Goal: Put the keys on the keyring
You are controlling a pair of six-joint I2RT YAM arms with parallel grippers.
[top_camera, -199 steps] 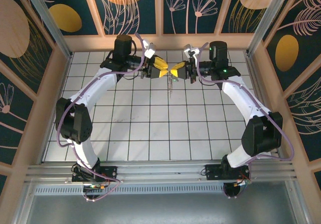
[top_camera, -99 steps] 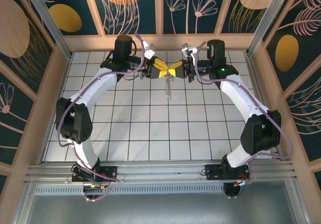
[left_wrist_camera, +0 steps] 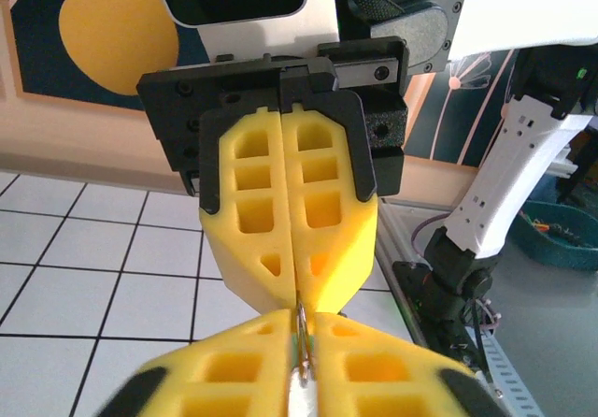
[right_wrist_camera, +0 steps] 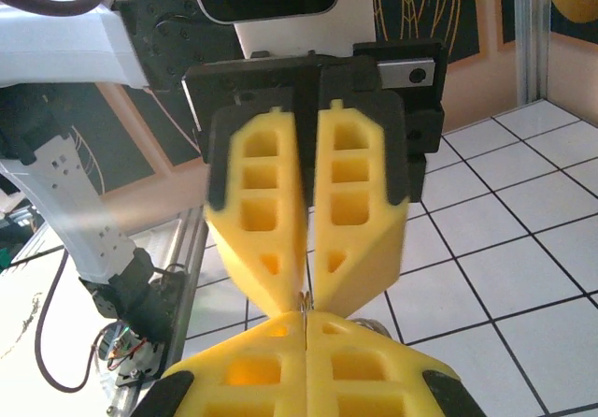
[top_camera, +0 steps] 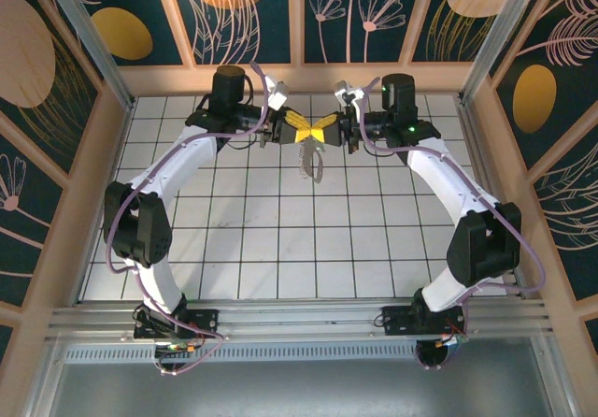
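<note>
Keyring (top_camera: 312, 163) being pinched: left fingers (left_wrist_camera: 234, 368) closing, right fingers (left_wrist_camera: 238, 249) closed.

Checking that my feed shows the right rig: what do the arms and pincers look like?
The left arm and right arm have white shells with black joints, and a purple cable loops along each. The left pincer and right pincer are yellow with open cells, mounted on black blocks.
</note>
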